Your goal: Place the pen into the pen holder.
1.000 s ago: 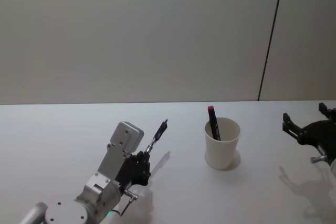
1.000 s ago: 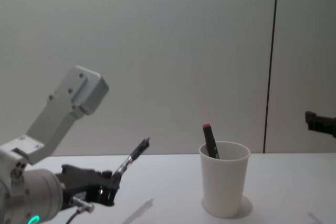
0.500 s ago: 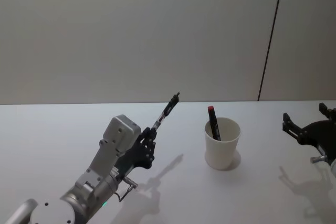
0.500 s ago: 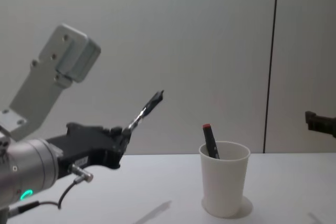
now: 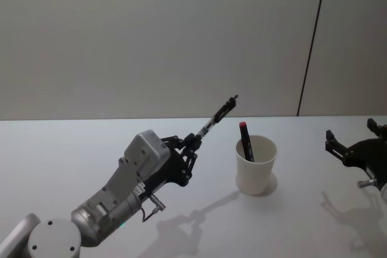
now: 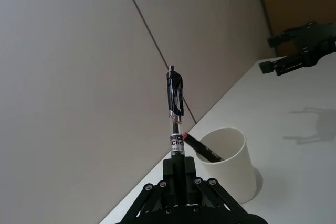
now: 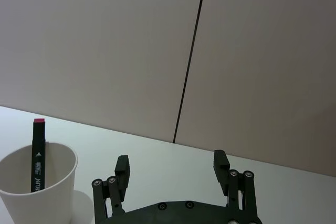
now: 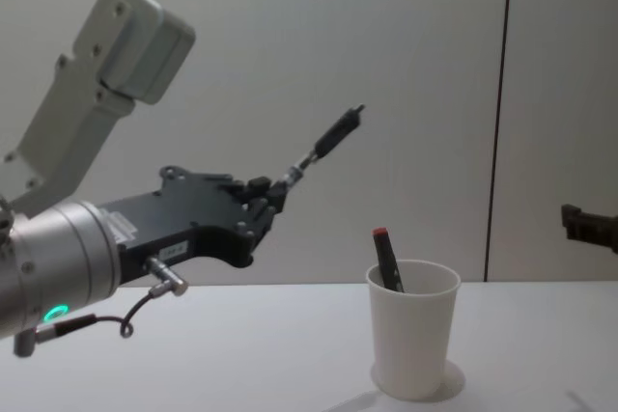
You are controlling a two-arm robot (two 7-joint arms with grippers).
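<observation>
One pen (image 5: 216,118), clamped at its lower end in the left gripper (image 5: 193,144), hangs left of and above the pen holder (image 5: 256,172), long axis slanting up rightward, while the right gripper (image 7: 171,160) sits spread open far right.

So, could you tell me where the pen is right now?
In the head view, the pen is in the air left of the cup, held by the left gripper.
</observation>
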